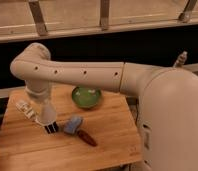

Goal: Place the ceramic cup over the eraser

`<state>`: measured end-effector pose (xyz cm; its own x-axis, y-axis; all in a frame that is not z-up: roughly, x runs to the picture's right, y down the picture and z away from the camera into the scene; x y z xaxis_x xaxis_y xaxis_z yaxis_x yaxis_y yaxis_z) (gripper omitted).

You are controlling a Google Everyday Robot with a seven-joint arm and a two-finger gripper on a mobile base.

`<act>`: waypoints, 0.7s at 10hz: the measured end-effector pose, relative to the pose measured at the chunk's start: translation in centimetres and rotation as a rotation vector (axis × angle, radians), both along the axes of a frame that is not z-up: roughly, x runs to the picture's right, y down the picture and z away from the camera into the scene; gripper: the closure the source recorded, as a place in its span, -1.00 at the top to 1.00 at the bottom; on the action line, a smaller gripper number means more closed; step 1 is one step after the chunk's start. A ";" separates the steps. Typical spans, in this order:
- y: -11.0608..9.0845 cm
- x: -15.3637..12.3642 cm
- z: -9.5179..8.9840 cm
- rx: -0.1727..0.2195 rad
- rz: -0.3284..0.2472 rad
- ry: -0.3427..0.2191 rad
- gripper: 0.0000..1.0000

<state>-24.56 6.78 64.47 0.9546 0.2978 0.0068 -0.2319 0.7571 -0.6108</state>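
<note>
The task looks near its end: the claw [48,121] hangs low over the left part of the wooden worktop [109,142], closed, its plain white body pointing down. Right under the white body sit the claw's own fingers, a small dark block with pale stripes. Whether they hold the cup cannot be told. If they do, what seems left is to settle the cup fully and release it. Just beside the fingers to the right lie a blue-grey pad [72,125] and a dark red oblong [86,138]; a green bowl [87,97] stands farther back.
</note>
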 end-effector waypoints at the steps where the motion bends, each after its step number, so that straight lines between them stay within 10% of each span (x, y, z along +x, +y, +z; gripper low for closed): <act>1: 0.1 0.0 0.7 -0.007 0.003 -0.002 -1.00; 7: 1.1 -0.1 2.5 -0.051 0.003 -0.027 -0.99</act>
<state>-24.64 7.87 67.00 0.9532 0.3017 0.0172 -0.2174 0.7241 -0.6546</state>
